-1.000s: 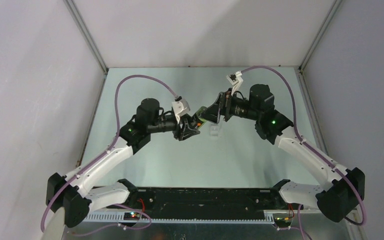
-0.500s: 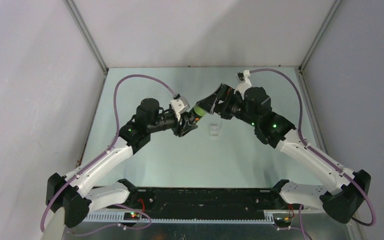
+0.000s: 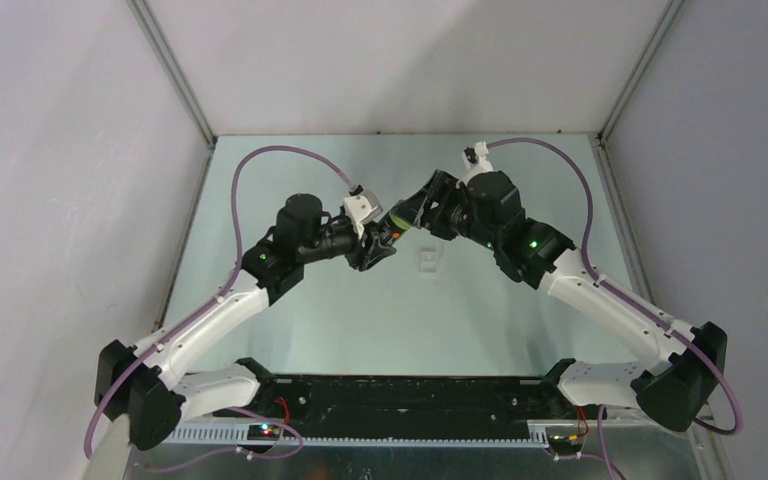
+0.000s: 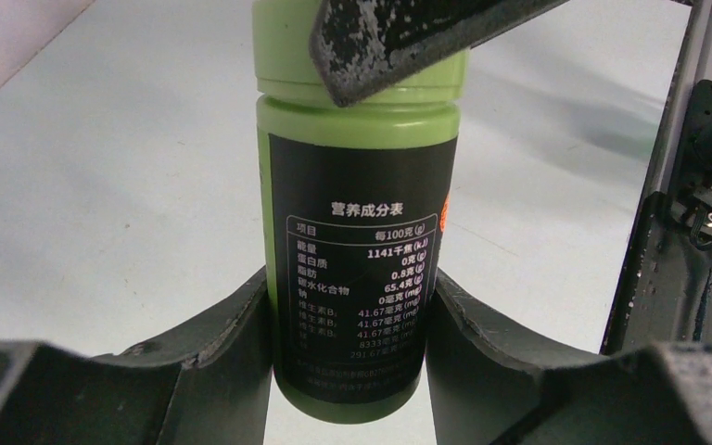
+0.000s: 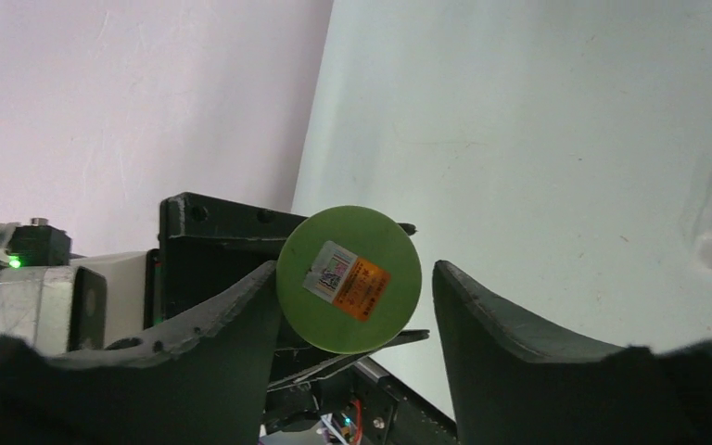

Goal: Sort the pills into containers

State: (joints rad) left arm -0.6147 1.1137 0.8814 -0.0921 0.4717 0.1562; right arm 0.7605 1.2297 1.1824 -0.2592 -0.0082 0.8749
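So, step: uncapping the green bottle (image 4: 357, 158); we see no pills, likely inside.
Left gripper (image 4: 348, 297): jaws clenched on bottle body.
Right gripper (image 5: 355, 271): jaws straddle the cap (image 5: 349, 301); grip unclear.
Next: clamp cap firmly, twist.
Clear two-compartment box (image 3: 427, 262): on worktop (image 3: 360, 330), near.
Room: pale walls (image 3: 60, 150), metal posts (image 3: 172, 70).

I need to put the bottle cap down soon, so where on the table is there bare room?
Bare: the wide near stretch of table in front of the black base rail, and the far strip by the back wall. Crowded: mid-table, where the left gripper holds the green bottle, the right gripper brackets its cap, and the clear container sits just nearby.
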